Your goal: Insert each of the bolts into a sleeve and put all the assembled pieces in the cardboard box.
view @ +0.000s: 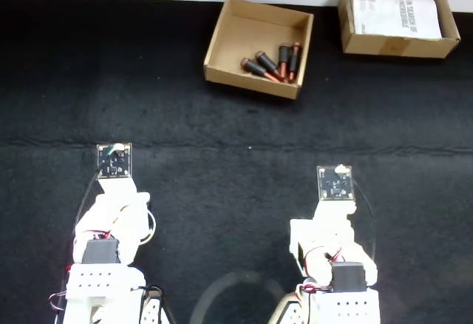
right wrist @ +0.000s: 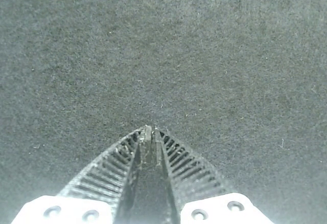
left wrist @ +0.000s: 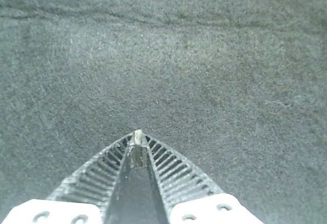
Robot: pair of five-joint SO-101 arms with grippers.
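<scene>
Resting low at the near edge of the table, the left arm [view: 111, 224] and the right arm [view: 334, 246] sat side by side and well apart, both pointing toward the far side. The left gripper [left wrist: 137, 134] was pressed together, its ribbed fingers [left wrist: 173, 170] meeting at the tips with nothing between them, and it hung over bare black cloth [left wrist: 214, 81]. The right gripper [right wrist: 147, 130] was likewise pressed together and held nothing, its tips over the same cloth.

Just beyond the left gripper a faint crease [left wrist: 127, 17] ran across the cloth from side to side.

Farther off, past the middle of the table and between the lines of the two arms, lay the cardboard box [view: 255, 32], open-topped and turned a little askew. Inside it were four assembled pieces [view: 272, 63], each dark with a reddish end, lying close together against the box's nearer right corner; two lay slanted and two lay nearly parallel just beside them.

At the far right, apart from the first box, stood a second cardboard box [view: 392, 45] with a printed sheet [view: 394, 15] lying flat in it
</scene>
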